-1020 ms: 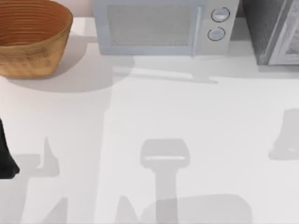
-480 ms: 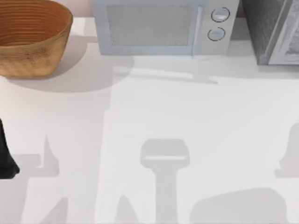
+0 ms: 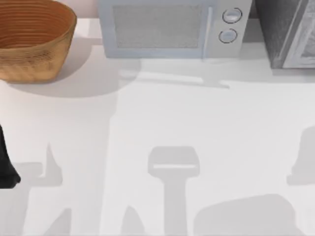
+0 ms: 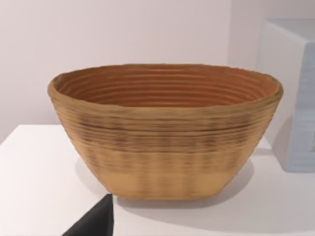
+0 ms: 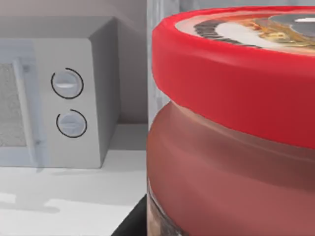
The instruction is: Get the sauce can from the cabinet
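The sauce can point(image 5: 231, 123) looms very close in the right wrist view, with its red lid rim on top and a reddish-brown body below. My right gripper is shut on it, and one dark finger point(image 5: 132, 222) shows beside its base. The cabinet point(image 3: 288, 29), with a dark speckled side and a lighter framed front, stands at the table's far right corner. My left arm point(image 3: 6, 169) is parked at the table's left edge, facing the basket.
A woven brown basket point(image 3: 32, 39) point(image 4: 167, 132) stands at the far left. A pale grey microwave point(image 3: 170, 29) point(image 5: 54, 98) with two round knobs sits at the back middle, left of the cabinet. The white table point(image 3: 162, 113) carries arm shadows near its front and right side.
The right arm's shadows on the table's right side have slid toward the front and right, then slightly back left. The left arm has stayed still.
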Controlling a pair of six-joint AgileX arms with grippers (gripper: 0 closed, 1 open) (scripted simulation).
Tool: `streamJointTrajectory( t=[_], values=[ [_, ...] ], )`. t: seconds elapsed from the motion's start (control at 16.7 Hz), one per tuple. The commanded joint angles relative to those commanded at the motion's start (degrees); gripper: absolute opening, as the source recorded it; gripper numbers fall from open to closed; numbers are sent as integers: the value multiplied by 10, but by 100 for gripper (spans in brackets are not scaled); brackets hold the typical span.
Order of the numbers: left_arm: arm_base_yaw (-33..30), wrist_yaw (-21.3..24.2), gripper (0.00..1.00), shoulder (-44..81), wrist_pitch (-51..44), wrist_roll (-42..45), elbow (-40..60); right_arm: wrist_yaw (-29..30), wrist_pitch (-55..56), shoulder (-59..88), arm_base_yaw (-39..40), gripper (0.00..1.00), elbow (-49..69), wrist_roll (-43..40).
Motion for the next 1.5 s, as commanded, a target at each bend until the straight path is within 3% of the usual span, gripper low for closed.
streamJointTrajectory(
  t=[0.24,1.08,1.5],
  values=[
    [0,0,100,0,0,0,0,-38,137,147,18,0,12,1],
    [0,0,100,0,0,0,0,-214,789,859,98,0,73,6],
    [0,0,100,0,0,0,0,-267,989,1075,122,0,93,8]
  ],
)
